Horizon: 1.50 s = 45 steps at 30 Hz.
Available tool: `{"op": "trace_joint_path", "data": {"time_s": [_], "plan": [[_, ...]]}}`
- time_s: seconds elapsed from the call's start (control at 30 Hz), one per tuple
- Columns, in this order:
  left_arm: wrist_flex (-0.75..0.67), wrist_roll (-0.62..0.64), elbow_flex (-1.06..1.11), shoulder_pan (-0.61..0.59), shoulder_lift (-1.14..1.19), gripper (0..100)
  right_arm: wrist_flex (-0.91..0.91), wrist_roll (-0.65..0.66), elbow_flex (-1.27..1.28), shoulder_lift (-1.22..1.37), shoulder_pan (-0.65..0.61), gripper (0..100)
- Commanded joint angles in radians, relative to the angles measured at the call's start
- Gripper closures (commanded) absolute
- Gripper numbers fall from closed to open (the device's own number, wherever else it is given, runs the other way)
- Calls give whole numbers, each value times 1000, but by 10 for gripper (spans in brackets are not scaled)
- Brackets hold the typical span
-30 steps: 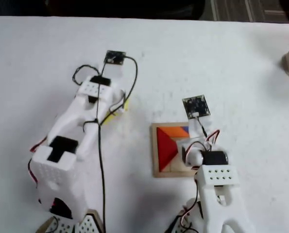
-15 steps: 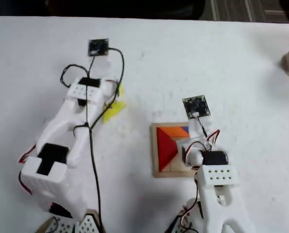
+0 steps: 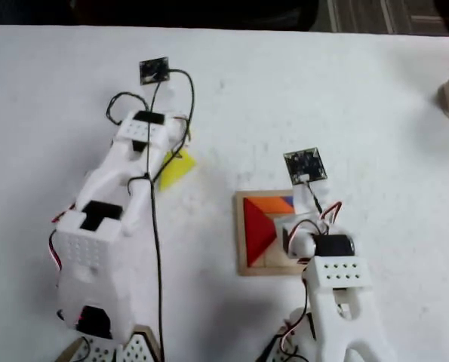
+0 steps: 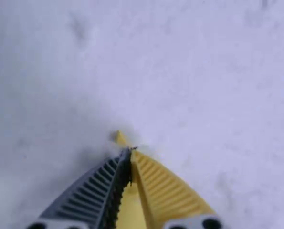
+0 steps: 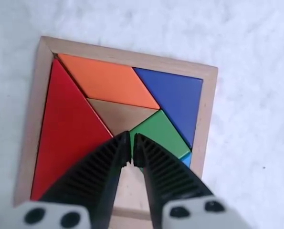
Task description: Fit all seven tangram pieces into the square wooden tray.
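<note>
The yellow piece, lying under the left gripper left of the tray, should be carried to the tray's near gap only once the clenched, empty right gripper is cleared away

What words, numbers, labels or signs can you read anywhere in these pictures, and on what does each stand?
None can be read. The wooden tray, the pieces in it and the yellow piece are plain; any marks on the small circuit boards are too small to read.
</note>
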Motion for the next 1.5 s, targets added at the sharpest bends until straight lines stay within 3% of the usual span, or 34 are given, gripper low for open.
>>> {"op": "trace_joint_path", "data": {"time_s": [0.0, 0.2, 0.4, 0.57, 0.83, 1.03, 1.17, 1.47], "plan": [[77, 8, -28, 2, 2, 978, -7, 8, -6, -28, 7, 981], [190, 3, -25, 38, 2, 979, -7, 8, -6, -28, 7, 981], [161, -98, 54, 68, -45, 980, -7, 8, -6, -28, 4, 981], [43, -100, 110, 22, -182, 980, -5, 8, -6, -25, 5, 981], [-338, -97, 201, 8, -203, 980, -5, 8, -5, -28, 2, 981], [-413, -97, 190, 1, -170, 980, -5, 8, -5, -28, 2, 981], [-377, -97, 114, -4, -51, 980, -5, 8, -5, -28, 2, 981], [-71, -97, -57, -2, 62, 980, -5, 8, -5, -28, 5, 981]]}}
